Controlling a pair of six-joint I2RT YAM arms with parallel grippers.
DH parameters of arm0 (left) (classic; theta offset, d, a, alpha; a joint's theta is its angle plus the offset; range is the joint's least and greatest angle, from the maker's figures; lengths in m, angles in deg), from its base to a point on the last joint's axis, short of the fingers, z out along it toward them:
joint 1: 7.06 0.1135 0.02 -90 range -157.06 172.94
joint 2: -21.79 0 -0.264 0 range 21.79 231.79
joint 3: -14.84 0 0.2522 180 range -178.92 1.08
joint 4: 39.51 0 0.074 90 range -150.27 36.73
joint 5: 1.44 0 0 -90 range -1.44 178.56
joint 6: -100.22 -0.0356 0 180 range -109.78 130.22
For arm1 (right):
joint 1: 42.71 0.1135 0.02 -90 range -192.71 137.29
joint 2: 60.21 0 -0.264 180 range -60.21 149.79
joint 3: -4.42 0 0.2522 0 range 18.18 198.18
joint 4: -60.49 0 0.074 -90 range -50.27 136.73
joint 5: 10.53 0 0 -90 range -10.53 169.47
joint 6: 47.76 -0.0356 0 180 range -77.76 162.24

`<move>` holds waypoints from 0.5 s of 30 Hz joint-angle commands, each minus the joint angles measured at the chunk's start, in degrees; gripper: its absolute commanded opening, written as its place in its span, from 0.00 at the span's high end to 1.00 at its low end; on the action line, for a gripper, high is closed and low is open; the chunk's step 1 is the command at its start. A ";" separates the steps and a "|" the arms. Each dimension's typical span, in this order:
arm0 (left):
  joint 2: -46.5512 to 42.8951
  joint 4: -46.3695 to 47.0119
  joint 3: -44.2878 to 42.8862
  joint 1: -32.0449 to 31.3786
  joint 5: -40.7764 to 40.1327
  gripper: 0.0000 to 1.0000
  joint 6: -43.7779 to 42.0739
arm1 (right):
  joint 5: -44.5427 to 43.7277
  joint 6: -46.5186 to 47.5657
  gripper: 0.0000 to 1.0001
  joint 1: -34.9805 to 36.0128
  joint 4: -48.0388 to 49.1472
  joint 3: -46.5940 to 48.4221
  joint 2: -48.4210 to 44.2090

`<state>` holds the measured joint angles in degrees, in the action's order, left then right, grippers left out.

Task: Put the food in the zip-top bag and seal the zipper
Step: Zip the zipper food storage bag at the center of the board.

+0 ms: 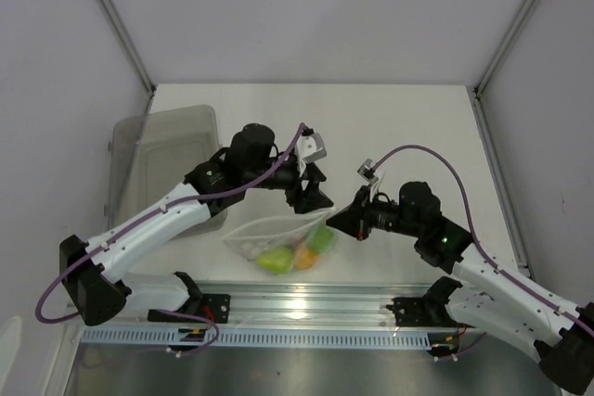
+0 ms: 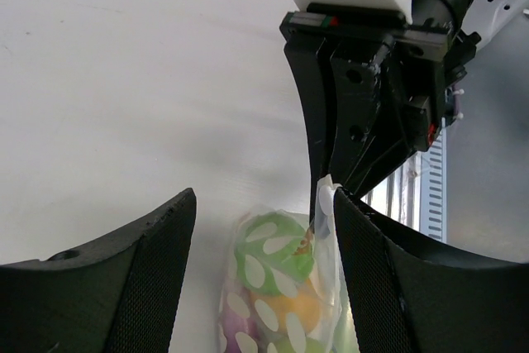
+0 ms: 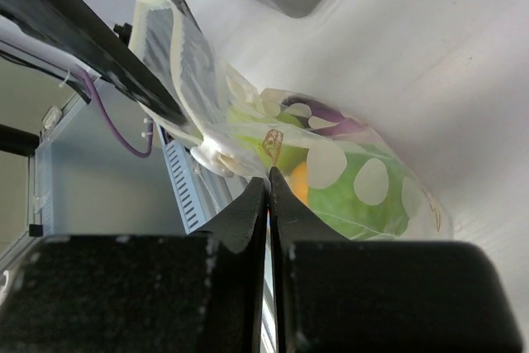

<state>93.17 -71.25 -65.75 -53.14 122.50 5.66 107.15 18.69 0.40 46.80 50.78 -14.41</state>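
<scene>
Several food pieces (image 1: 295, 252) — green, orange, purple — fill the zip-top bag (image 1: 243, 242).

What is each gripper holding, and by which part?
The right gripper pinches the zip-top bag by its upper edge; the left gripper is open, holding nothing.

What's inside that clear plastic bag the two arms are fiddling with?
Toy food: a green fruit, a yellow-green pear, an orange fruit and a purple eggplant. White patches printed on the bag cover parts of each piece.
</scene>
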 commanded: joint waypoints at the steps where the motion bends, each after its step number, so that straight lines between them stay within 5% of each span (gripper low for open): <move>1: -0.01 -2.32 -2.69 -1.81 -4.30 0.29 -2.12 | -1.84 -0.18 1.00 0.83 -1.73 4.57 -0.54; 15: -1.85 0.13 -2.17 -3.31 -4.41 0.28 -0.54 | -5.27 -0.18 1.00 2.50 -5.35 7.48 1.04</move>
<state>93.12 -73.46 -66.29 -55.96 117.64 5.16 103.28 18.50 2.41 40.95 55.50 -13.60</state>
